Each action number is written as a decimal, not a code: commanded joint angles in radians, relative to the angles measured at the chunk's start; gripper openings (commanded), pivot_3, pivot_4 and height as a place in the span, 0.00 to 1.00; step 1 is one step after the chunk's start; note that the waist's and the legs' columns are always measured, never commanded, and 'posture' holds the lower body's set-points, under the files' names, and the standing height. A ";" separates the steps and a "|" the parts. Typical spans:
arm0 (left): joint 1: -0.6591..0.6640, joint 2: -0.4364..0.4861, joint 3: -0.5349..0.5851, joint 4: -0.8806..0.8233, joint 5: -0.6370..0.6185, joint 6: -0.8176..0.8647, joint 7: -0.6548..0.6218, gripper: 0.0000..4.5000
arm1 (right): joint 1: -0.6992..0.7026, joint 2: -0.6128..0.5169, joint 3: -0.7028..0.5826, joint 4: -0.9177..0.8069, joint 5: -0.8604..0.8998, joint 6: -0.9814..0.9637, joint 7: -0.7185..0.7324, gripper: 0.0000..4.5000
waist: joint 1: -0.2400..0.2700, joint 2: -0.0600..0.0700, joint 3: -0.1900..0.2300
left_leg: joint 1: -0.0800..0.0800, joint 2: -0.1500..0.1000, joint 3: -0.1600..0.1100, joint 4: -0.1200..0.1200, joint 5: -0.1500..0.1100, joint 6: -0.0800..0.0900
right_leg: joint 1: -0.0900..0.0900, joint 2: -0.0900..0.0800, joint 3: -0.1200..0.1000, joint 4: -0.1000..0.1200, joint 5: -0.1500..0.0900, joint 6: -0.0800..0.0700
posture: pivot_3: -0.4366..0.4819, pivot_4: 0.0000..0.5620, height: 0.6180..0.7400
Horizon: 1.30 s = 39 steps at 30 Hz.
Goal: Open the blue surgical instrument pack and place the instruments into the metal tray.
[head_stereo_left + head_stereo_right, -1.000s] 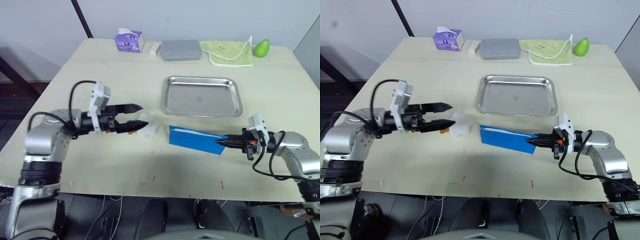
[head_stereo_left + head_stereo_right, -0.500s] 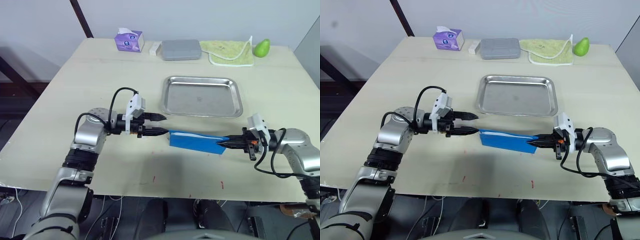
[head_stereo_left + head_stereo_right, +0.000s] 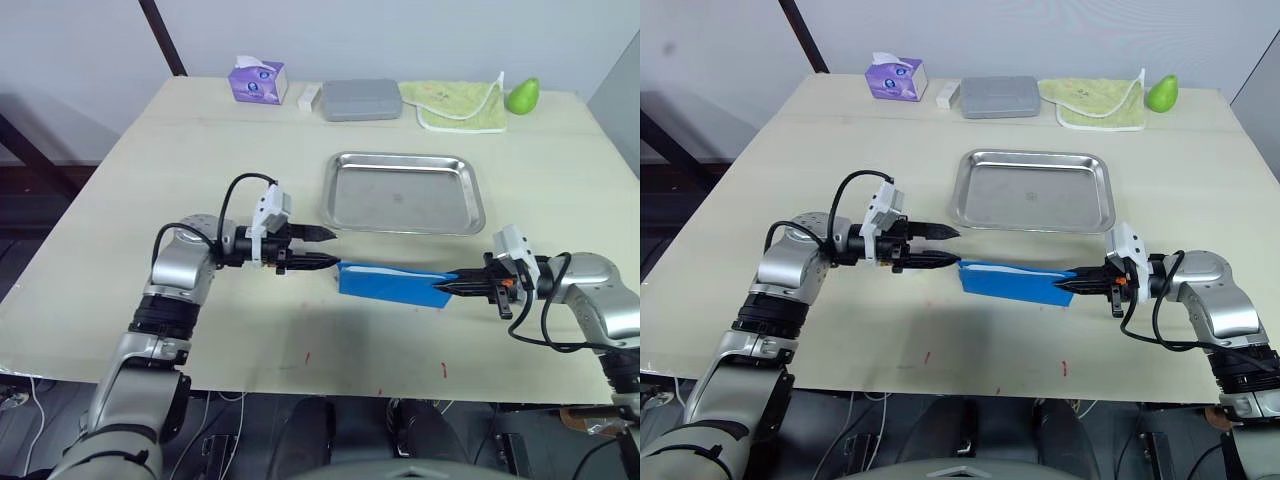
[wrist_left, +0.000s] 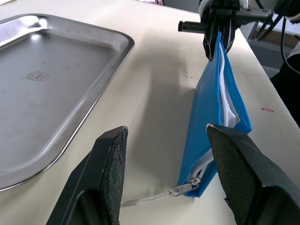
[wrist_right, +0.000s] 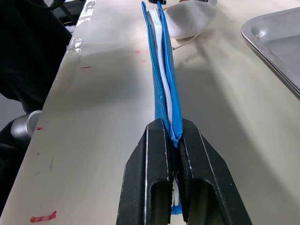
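Observation:
The blue surgical instrument pack point(image 3: 390, 282) stands on its long edge on the table, just in front of the metal tray point(image 3: 330, 190). My right gripper point(image 3: 447, 286) is shut on the pack's right end point(image 5: 161, 70). My left gripper point(image 3: 333, 248) is open, its tips at the pack's left end. There a zipper pull point(image 4: 185, 189) on a white cord lies between its fingers point(image 4: 112, 159). White zipper teeth point(image 4: 227, 101) show along the pack's top edge. The instruments are hidden. The tray holds nothing.
Along the table's far edge stand a purple tissue box point(image 3: 258, 80), a grey case point(image 3: 360, 99), a green cloth point(image 3: 455, 105) and a green pear-shaped thing point(image 3: 523, 95). A white crumpled lump point(image 5: 190, 18) lies by the pack's far end.
My left gripper has travelled right from the table's left side to the pack's left end, then held nearly still. The right gripper and pack have not moved.

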 commanded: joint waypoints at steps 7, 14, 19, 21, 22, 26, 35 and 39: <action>-0.019 -0.010 0.029 -0.044 -0.036 0.026 -0.011 0.64 | -0.006 -0.011 0.007 -0.002 -0.017 0.001 0.003 0.00 | 0.000 0.000 0.000 | 0.000 0.000 0.000 0.000 0.000 0.000 | 0.000 0.000 0.000 0.000 0.000 0.000 | 0.48 0.27 0.97; 0.005 -0.015 -0.013 -0.034 0.013 -0.038 -0.034 0.64 | -0.016 -0.002 0.010 0.004 -0.019 0.002 0.001 0.00 | 0.000 0.000 0.000 | 0.000 0.000 0.000 0.000 0.000 0.000 | 0.000 0.000 0.000 0.000 0.000 0.000 | 0.48 0.27 0.97; 0.016 -0.024 -0.038 0.007 0.055 -0.116 -0.039 0.64 | -0.022 -0.001 0.011 0.005 -0.019 0.001 0.003 0.00 | 0.000 0.000 0.000 | 0.000 0.000 0.000 0.000 0.000 0.000 | 0.000 0.000 0.000 0.000 0.000 0.000 | 0.48 0.27 0.97; 0.014 -0.029 -0.041 0.020 0.064 -0.134 -0.041 0.64 | -0.022 -0.001 0.010 0.006 -0.018 0.000 0.004 0.00 | 0.000 0.000 0.000 | 0.000 0.000 0.000 0.000 0.000 0.000 | 0.000 0.000 0.000 0.000 0.000 0.000 | 0.48 0.27 0.97; 0.013 -0.030 -0.042 0.025 0.066 -0.140 -0.043 0.64 | -0.022 -0.002 0.010 0.006 -0.018 0.000 0.004 0.00 | 0.000 0.000 0.000 | 0.000 0.000 0.001 0.000 0.000 0.000 | 0.000 0.000 0.000 0.000 0.000 0.000 | 0.48 0.27 0.97; 0.003 -0.047 -0.057 0.063 0.094 -0.196 -0.041 0.64 | -0.020 -0.004 0.008 0.001 -0.017 0.000 0.007 0.00 | 0.000 0.000 0.000 | 0.000 0.000 0.001 0.000 0.000 0.000 | 0.000 0.000 0.000 0.000 0.000 0.000 | 0.48 0.27 0.97; -0.007 -0.081 -0.066 0.028 0.081 -0.191 -0.042 0.46 | -0.024 -0.001 0.011 0.003 -0.023 -0.003 0.002 0.00 | 0.000 0.000 0.000 | 0.000 0.000 0.001 0.000 0.000 0.000 | 0.000 0.000 0.000 0.000 0.000 0.000 | 0.48 0.27 0.97; -0.002 -0.088 -0.063 -0.014 0.070 -0.155 -0.039 0.08 | -0.033 0.003 0.016 0.005 -0.026 0.001 -0.002 0.00 | -0.001 0.000 0.000 | 0.000 0.000 0.000 0.000 0.000 0.000 | 0.000 0.000 0.000 0.000 0.000 0.000 | 0.48 0.27 0.97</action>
